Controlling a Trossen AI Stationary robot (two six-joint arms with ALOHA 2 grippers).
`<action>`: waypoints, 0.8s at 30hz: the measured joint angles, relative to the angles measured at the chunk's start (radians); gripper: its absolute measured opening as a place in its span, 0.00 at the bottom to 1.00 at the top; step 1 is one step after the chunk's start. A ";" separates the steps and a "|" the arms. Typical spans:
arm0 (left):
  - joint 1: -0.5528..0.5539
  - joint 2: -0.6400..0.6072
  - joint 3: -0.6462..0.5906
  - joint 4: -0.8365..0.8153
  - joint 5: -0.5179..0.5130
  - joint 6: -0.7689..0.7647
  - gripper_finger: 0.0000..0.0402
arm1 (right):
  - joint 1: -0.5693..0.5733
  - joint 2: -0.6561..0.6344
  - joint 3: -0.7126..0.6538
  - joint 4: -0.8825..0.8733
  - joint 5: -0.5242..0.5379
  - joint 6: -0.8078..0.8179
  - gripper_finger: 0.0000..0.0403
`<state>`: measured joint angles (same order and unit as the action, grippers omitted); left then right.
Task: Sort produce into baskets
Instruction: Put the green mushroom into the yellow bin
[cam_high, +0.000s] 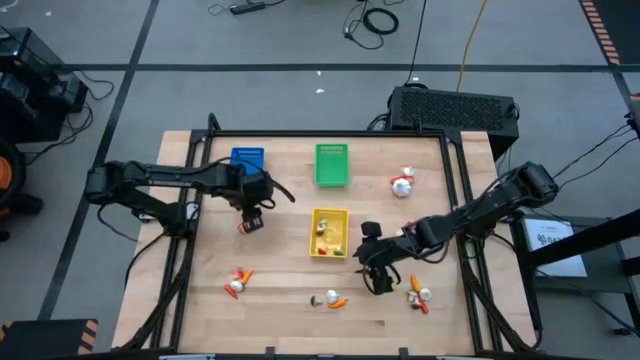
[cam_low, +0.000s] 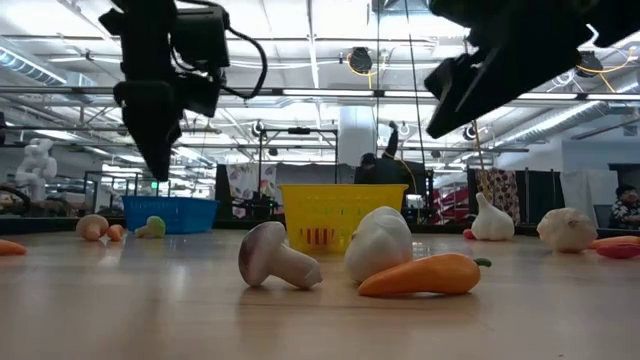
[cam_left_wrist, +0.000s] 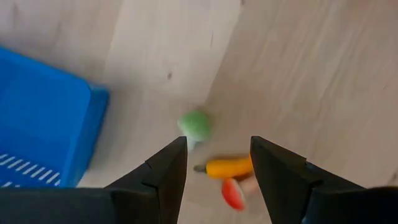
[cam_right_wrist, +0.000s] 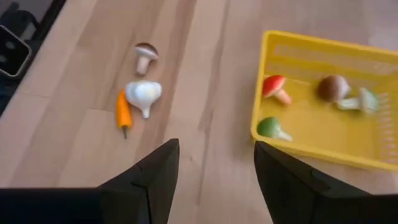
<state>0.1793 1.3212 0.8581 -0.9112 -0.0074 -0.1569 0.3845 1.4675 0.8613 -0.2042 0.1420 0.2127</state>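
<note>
Left gripper (cam_high: 252, 222) hangs spread and empty above a green mushroom (cam_left_wrist: 194, 124) and orange carrot (cam_left_wrist: 229, 167) beside the blue basket (cam_high: 247, 158). Right gripper (cam_high: 378, 280) hangs spread and empty near the yellow basket (cam_high: 329, 214), which contains four mushrooms. Garlic bulb (cam_right_wrist: 143, 94) and carrot lie on the bench (cam_high: 290, 310). Green basket (cam_high: 332, 165) stands apart.

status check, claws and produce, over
Left claw open, empty, above small produce cluster beside blue basket. Right claw open, empty, between yellow basket and garlic-carrot-mushroom group. Nothing in the way.
</note>
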 joint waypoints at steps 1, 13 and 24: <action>-0.001 0.000 -0.010 0.003 0.000 0.021 0.46 | 0.006 -0.007 0.000 0.001 0.016 0.002 0.49; 0.020 0.000 -0.151 0.187 -0.024 0.067 0.46 | 0.037 -0.046 0.000 -0.009 0.046 -0.003 0.49; 0.057 0.013 -0.153 0.226 -0.035 0.093 0.46 | 0.036 -0.046 0.000 -0.010 0.046 -0.007 0.49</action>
<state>0.2368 1.3347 0.7048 -0.6856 -0.0425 -0.0643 0.4210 1.4212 0.8612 -0.2142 0.1875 0.2054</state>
